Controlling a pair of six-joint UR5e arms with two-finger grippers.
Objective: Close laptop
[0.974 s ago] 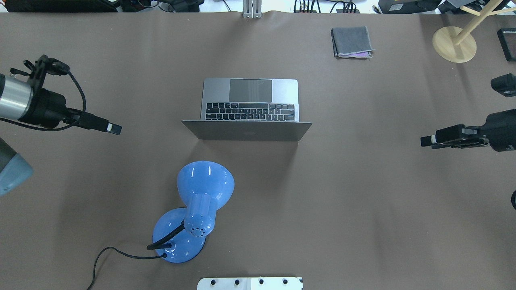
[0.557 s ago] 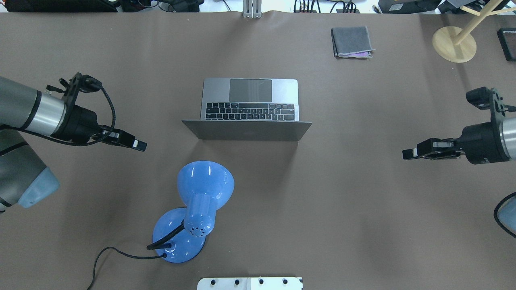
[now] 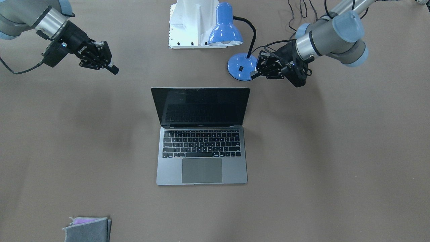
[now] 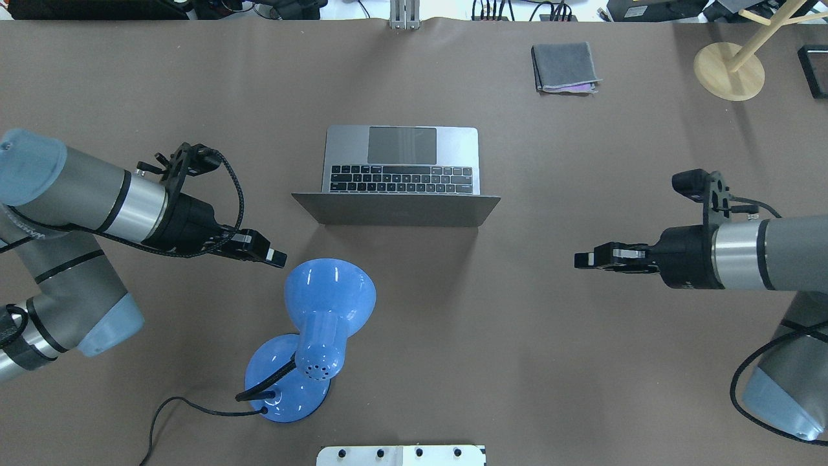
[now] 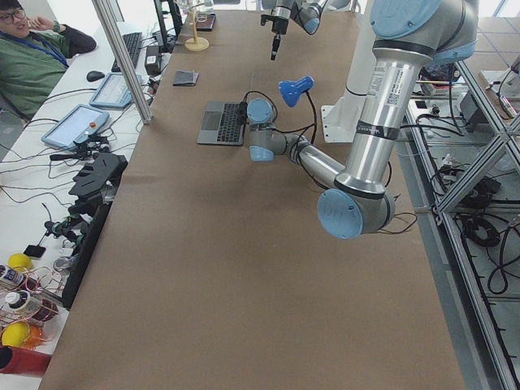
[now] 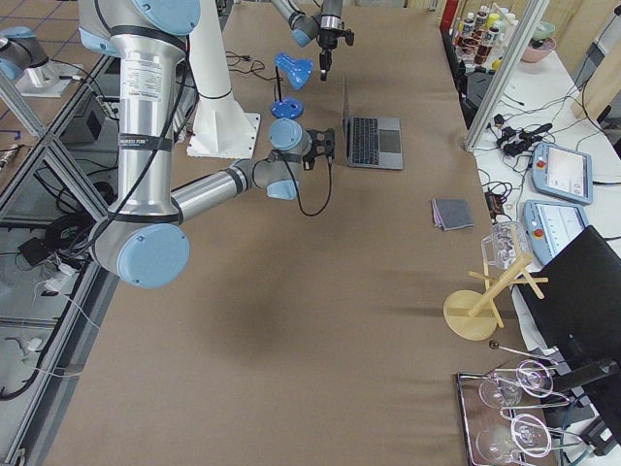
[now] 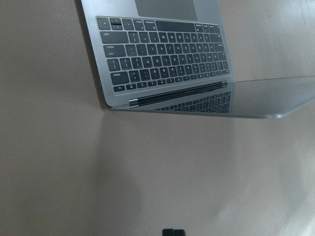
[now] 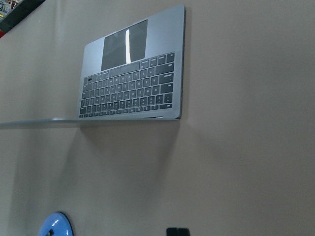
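Note:
The laptop [image 4: 401, 158] is slim grey metal and stands open mid-table, its dark screen [image 3: 201, 106] upright and facing away from the robot. Its keyboard shows in the left wrist view [image 7: 162, 54] and the right wrist view [image 8: 133, 88]. My left gripper [image 4: 279, 259] is shut and empty. It hovers behind the lid's left corner, next to the lamp head, and shows in the front view [image 3: 253, 74]. My right gripper [image 4: 579, 260] is shut and empty. It hovers to the right of the lid and behind it, and shows in the front view [image 3: 115, 70].
A blue desk lamp [image 4: 323, 304] with a black cord stands just behind the laptop on the robot's side. A folded grey cloth [image 4: 564, 66] and a wooden stand [image 4: 729, 70] sit at the far right. The white robot base plate [image 4: 401, 455] is at the near edge.
Both arms have swung inward toward the laptop and back toward the robot's side. The left gripper now sits beside the lamp head. The laptop has not moved.

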